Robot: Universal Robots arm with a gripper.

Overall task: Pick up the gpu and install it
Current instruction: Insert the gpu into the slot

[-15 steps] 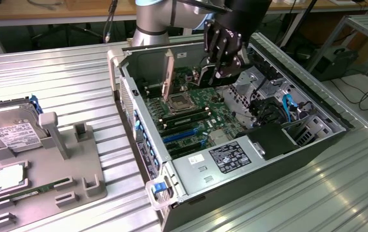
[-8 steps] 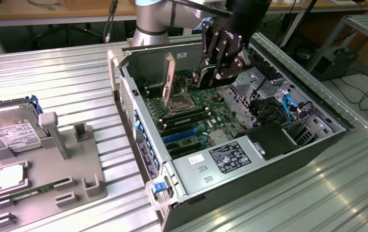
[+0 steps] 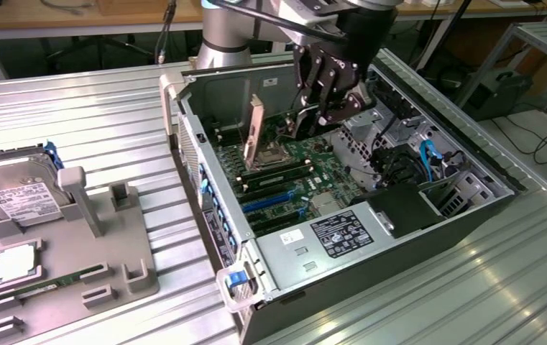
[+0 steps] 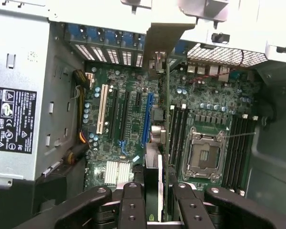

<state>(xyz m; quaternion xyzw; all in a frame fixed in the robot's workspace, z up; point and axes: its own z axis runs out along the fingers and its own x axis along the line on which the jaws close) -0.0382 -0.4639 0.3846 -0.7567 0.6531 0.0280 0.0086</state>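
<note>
The gpu (image 4: 153,168) stands on edge between my fingers (image 4: 133,205), a thin black card seen from above. Its long silvery end bracket (image 4: 164,40) reaches to the rear wall of the open computer case (image 3: 210,93). In the exterior view the bracket (image 3: 253,129) stands upright over the motherboard (image 3: 297,180). My gripper (image 3: 319,118) is inside the case, shut on the card's far end. The card runs just beside the blue expansion slot (image 4: 148,119). Whether its lower edge sits in a slot I cannot tell.
The power supply (image 3: 341,233) with a black label fills the case's near end. The CPU socket (image 4: 205,152) and memory slots (image 4: 238,143) lie beside the card. On the exterior view's left, a grey fixture (image 3: 72,251) holds a hard drive (image 3: 14,194) and a green memory stick (image 3: 57,280).
</note>
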